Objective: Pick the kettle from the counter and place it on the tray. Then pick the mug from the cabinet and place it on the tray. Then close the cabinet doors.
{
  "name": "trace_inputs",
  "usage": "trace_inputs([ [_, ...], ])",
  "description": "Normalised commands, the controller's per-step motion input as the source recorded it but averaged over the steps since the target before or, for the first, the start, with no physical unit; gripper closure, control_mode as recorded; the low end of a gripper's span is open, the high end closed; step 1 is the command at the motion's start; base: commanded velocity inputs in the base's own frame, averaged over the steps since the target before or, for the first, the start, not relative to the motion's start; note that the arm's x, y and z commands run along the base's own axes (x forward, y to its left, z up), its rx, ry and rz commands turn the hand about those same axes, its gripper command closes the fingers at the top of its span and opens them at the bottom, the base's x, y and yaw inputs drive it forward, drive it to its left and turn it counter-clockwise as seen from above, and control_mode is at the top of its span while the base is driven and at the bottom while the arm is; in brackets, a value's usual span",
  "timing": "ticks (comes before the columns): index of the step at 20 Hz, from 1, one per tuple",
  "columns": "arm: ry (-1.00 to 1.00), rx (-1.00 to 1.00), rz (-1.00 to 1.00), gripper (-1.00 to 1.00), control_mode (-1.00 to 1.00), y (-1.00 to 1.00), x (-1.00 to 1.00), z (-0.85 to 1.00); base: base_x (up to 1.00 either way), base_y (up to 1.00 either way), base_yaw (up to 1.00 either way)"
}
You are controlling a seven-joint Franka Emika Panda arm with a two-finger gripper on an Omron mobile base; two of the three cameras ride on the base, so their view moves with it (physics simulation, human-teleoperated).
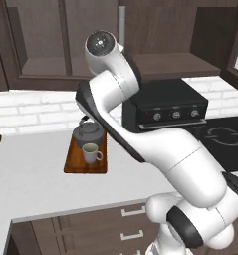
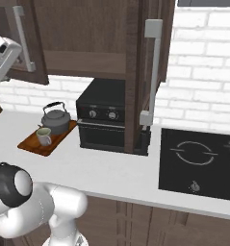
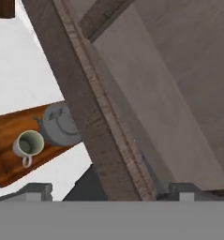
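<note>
One kettle (image 1: 88,134) and one mug (image 1: 91,153) stand on the single tray (image 1: 73,162), which lies on the counter (image 1: 36,174) to the left of a black oven (image 1: 168,107); the mug sits just in front of the kettle, near the tray's front edge. The cabinet (image 2: 87,43) hangs above, and two doors show, one door (image 2: 152,72) swung out edge-on with its long grey bar handle facing the room, the other door (image 2: 22,41) open at the left. One cooktop (image 2: 200,161) is set into the counter at the right. The arm rises from the base, bends at the elbow and reaches up toward the cabinet. From the hand view, the gripper (image 3: 108,192) looks down past the cabinet's edge at the tray, its two fingertips spread wide with nothing between them.
</note>
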Motion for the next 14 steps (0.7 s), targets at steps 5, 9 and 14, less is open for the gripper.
trace_inputs([
  [5,0.08,0.0,0.0,-1.0,-1.0,-0.08,0.94,-0.21,0.0,0.0,0.0],
  [9,0.0,0.0,0.02,-1.0,-1.0,0.0,0.75,-0.24,0.0,0.0,0.0],
  [14,0.0,0.0,0.06,-1.0,-1.0,0.03,0.53,-0.35,0.0,0.0,0.0],
])
